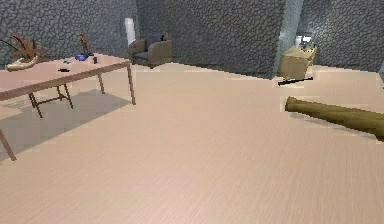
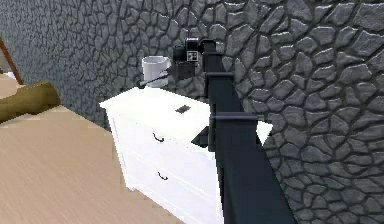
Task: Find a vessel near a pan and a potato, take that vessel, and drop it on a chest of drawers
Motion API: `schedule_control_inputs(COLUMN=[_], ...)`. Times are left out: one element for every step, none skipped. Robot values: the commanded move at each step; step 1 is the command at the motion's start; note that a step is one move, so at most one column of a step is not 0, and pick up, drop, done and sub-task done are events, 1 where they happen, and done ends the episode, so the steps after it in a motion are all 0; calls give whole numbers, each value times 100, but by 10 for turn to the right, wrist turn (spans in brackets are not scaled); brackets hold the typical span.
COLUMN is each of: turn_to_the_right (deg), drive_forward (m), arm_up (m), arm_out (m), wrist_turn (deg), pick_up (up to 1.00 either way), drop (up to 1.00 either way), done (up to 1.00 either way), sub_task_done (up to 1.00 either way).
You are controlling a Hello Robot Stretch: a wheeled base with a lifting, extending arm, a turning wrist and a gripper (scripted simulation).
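Left of the white chest of drawers (image 2: 150,142), we see a brown log-shaped thing (image 2: 25,101) on the floor. Over the chest's back left corner is a pale grey vessel (image 2: 153,68), next to the gripper (image 2: 176,60). We cannot tell whether the gripper holds it, nor how the fingers are set. The dark arm (image 2: 235,150) crosses the chest's right side.

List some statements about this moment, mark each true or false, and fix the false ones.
1. The chest of drawers is white. True.
2. The wall behind it is smooth plaster. False: it is rough dark stone.
3. A pale cup shows beside the end effector. True.
4. The table stands bare. False: several small things lie on it.
5. A long brown thing lies on the floor. True.
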Motion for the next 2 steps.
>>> schedule_control_inputs(turn_to_the_right=[0, 0], drive_forward=[0, 0], arm_up=[0, -28], arm_out=[0, 0], wrist_turn=[270, 0], pick_up=[0, 0], drop=[0, 0], done=[0, 0], sub_task_done=[0, 0])
